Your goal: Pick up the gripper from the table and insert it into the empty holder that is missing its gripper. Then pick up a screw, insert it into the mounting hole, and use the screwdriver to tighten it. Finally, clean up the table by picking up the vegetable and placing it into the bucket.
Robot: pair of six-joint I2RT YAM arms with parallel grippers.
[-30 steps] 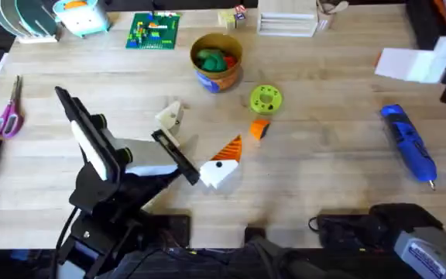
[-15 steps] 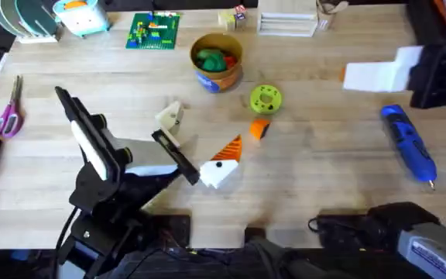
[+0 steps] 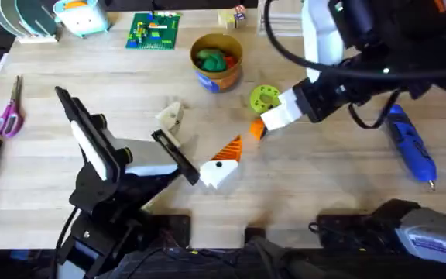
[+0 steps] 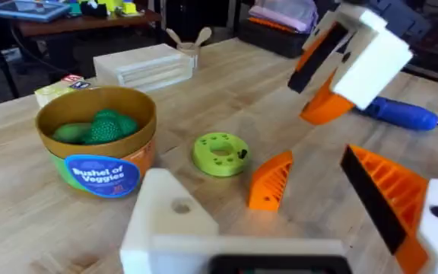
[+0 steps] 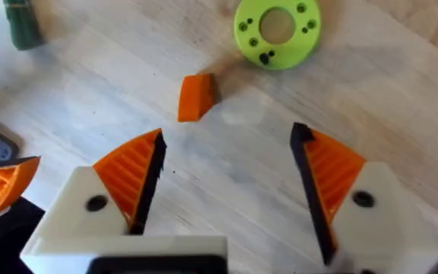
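A small bare orange piece lies on the table below the lime-green disc. My right gripper hangs open just above it; the piece is ahead of the orange pads, not between them. My left gripper stands wide open. One of its fingers is the bare cream holder with a small hole, and the other carries an orange pad. The blue screwdriver lies at the right. A small dark green elongated thing, seemingly the vegetable, lies on the table. The bucket holds green toys.
The lime-green disc, with small dark bits on it, lies between the bucket and the orange piece. Scissors lie at the far left. A green brick plate and wooden blocks line the back edge.
The right arm has swung in from the right edge and come down over the orange piece. The left arm and the things on the table have not moved.
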